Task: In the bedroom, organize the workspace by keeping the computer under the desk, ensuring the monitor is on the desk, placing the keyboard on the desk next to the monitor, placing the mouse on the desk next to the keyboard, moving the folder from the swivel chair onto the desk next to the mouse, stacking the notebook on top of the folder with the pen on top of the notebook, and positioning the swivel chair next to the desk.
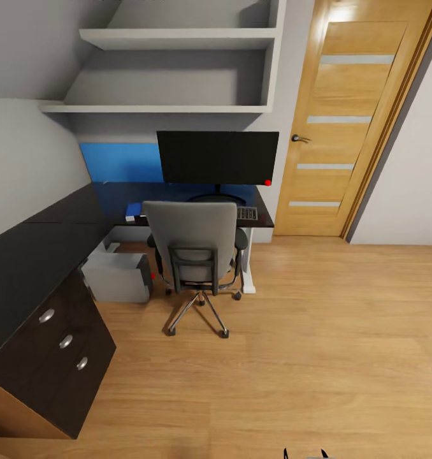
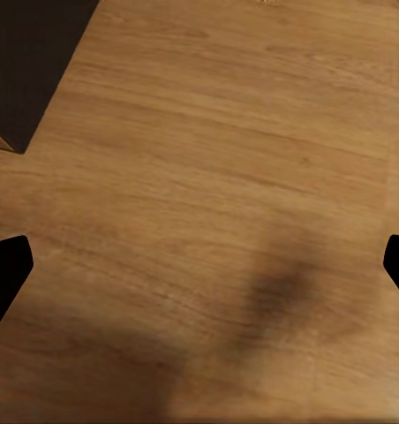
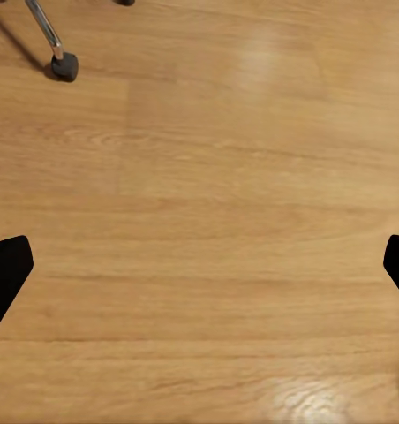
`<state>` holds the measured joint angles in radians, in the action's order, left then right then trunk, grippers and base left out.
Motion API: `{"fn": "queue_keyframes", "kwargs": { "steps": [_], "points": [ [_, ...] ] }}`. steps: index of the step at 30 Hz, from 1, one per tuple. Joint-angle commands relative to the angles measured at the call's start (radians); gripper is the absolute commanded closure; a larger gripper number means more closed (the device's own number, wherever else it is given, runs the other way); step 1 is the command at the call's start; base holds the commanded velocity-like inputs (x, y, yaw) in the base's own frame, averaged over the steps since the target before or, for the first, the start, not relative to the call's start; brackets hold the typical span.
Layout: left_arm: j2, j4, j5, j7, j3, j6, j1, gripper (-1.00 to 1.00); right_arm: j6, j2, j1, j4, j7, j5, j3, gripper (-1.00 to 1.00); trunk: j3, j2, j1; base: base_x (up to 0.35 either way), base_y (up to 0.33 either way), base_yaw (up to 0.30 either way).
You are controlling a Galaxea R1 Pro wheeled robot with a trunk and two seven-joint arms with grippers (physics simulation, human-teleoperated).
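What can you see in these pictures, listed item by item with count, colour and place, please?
monitor: one, black screen with a red dot at a lower corner, upright on the desk.
desk: one, glossy black L-shaped top, drawer unit with three silver knobs.
keyboard: one, dark grey, on the desk in front of the monitor, partly hidden by the chair.
swivel chair: one, grey, chrome star base, drawn up to the desk.
computer: one, light grey, on the floor under the desk.
blue item: one, on the desk left of the chair; too small to identify.
wall shelves: two, white, above the desk.
door: one, oak, right of the desk.
floor: wood.
left gripper: open, over the floor.
right gripper: open, over the floor.
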<state>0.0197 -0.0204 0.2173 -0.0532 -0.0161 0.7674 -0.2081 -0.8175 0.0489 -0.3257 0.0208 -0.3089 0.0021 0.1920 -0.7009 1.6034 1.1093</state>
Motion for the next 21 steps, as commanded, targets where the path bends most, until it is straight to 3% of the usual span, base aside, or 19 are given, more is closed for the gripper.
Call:
{"fn": "queue_keyframes", "kwargs": {
  "steps": [1,7,10,13,21],
  "points": [
    [0.0,0.0,-0.001,-0.006,-0.002,0.003,-0.001,-1.0,-0.002,-0.001,-0.001,0.002,-0.008,0.001,0.008,-1.0,0.002,-0.007,-0.004,0.0,0.0,0.0],
    [0.0,0.0,0.0,-0.007,-0.002,0.003,-0.001,-1.0,-0.009,-0.003,-0.001,0.002,-0.007,0.003,0.009,-1.0,0.021,-0.049,-0.027,0.0,0.0,0.0],
    [0.0,0.0,0.0,-0.007,-0.002,0.003,-0.001,-1.0,-0.063,-0.004,0.018,0.002,-0.007,0.004,0.009,-1.0,0.03,-0.07,-0.039,0.0,0.0,0.0],
    [0.004,0.0,-0.001,-0.006,-0.002,0.004,-0.001,-1.0,-0.196,-0.005,0.062,0.002,-0.007,0.005,0.009,-1.0,0.04,-0.091,-0.05,0.0,0.0,0.0],
    [0.014,0.0,-0.001,-0.006,-0.002,0.01,-0.001,-1.0,-0.23,-0.005,0.085,0.001,-0.006,0.008,0.011,-1.0,0.065,-0.147,-0.081,0.0,0.0,0.0]
  ]
}}
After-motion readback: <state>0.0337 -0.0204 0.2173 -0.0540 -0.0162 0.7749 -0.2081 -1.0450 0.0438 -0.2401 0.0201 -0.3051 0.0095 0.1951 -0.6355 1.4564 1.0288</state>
